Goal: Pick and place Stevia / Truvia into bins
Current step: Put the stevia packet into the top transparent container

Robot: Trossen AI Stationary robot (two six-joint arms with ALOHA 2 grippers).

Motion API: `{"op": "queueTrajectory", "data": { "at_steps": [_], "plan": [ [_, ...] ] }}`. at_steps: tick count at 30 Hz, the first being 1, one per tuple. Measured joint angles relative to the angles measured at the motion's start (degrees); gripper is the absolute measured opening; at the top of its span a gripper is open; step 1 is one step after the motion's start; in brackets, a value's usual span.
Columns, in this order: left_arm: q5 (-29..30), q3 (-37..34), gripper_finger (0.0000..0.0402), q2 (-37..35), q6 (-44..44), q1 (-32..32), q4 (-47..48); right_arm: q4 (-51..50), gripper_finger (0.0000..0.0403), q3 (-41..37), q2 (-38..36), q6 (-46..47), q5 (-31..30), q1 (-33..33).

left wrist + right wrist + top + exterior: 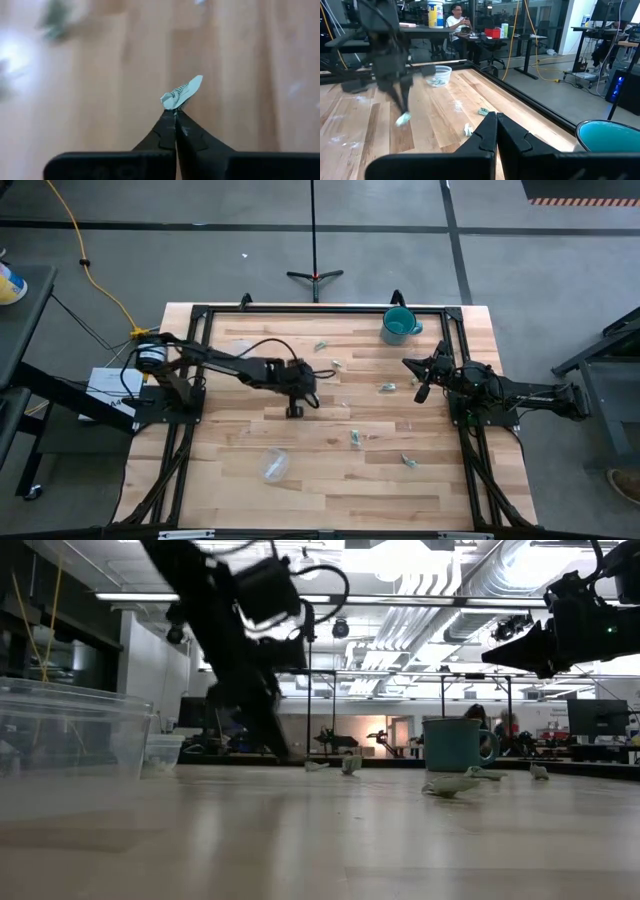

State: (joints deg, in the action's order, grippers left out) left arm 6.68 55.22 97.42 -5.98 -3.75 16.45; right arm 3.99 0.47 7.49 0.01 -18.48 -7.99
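Note:
My left gripper [295, 410] reaches down over the table's middle and is shut on one pale green and white sachet [182, 92], also seen from the right wrist [403, 119]. Other sachets lie flat on the wood [321, 346], [386, 387], [355, 438]. One clear cup [275, 465] sits near the table's near side and looms large in the low view [70, 740]. A second clear cup [440, 75], with sachets inside, stands toward the far left. My right gripper [418, 388] hangs shut in the air at the table's right [496, 120]. My left gripper pinches the sachet by one end [174, 104] between its two fingertips [167, 125]. The fingers point down from above. The rest of the sachet sticks out beyond the tips, crumpled, close above the wood.
A teal mug [400, 327] stands at the far right of the table, near my right gripper. A black frame [320, 310] runs around the tabletop. Bare wood lies between the cups and the sachets. A person sits at a desk in the room beyond [457, 20].

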Motion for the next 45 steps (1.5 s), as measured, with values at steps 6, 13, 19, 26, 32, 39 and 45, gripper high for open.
{"op": "queueTrajectory", "data": {
  "at_steps": [6,13,19,26,32,39,45],
  "plan": [
    [11.8,6.1,0.0054,-5.6,4.6,0.0,27.1,0.0,0.0,0.0,0.0,0.0,0.0,0.0],
    [16.4,6.9,0.0027,-11.2,11.4,-4.6,43.2,-0.1,0.0,0.0,0.0,0.0,0.0,0.0],
    [17.6,4.6,0.0039,-13.8,13.9,-12.2,48.9,-0.2,0.0,0.0,0.0,0.0,0.0,0.0],
    [16.1,0.6,0.0068,-13.7,10.5,-19.8,47.8,-0.3,0.0,0.0,0.0,0.0,0.0,0.0],
    [13.8,-0.4,0.0072,-13.7,10.4,-24.1,47.6,-0.3,0.0,0.0,0.0,0.0,0.0,0.0],
    [13.4,-0.4,0.0141,-13.7,9.4,-26.3,46.0,-0.3,0.0,0.0,0.0,0.0,0.0,0.0],
    [14.0,-0.3,0.0268,-13.7,8.2,-26.3,42.3,-0.3,0.0,0.0,0.0,0.0,0.0,0.0]
  ]
}}
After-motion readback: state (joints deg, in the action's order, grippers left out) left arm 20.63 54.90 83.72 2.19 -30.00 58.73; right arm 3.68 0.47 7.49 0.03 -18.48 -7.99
